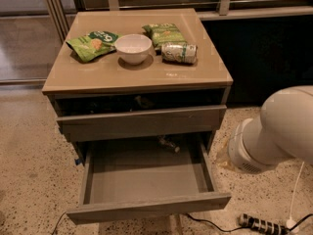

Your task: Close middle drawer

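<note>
The middle drawer (146,208) is pulled far out toward me, its grey box interior (146,177) open and bare. A small dark object (169,144) lies at its back edge under the cabinet. The upper drawer front (142,122) above it stands slightly out, with a dark gap over it. The lowest drawer front is hidden under the open drawer. My gripper is in view. Its white rounded body (276,131) shows at the right, beside the cabinet's right side and apart from the drawer.
On the cabinet top (98,77) are a white bowl (133,48), two green chip bags (93,44) (164,33) and a can on its side (179,53). A power strip and cables (261,224) lie on the speckled floor at the lower right.
</note>
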`<control>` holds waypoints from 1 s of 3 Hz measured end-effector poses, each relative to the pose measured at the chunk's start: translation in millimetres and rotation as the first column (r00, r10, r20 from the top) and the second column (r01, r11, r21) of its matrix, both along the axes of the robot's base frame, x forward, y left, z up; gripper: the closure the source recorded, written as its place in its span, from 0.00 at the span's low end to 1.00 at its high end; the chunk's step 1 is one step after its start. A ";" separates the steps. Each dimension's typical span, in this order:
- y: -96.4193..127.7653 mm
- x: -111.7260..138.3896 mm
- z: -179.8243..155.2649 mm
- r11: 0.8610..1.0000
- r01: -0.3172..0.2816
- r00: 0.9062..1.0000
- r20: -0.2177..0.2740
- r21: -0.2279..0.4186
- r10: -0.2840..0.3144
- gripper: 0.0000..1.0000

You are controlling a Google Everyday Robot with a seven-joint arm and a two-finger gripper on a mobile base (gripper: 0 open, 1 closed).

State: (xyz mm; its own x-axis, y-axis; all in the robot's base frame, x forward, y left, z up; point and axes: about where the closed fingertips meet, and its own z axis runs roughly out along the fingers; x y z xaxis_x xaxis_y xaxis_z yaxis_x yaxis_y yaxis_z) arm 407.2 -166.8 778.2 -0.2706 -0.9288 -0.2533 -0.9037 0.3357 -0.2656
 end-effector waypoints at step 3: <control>21.8 -6.2 -138.3 0.992 0.038 0.997 0.057 0.121 -0.045 1.00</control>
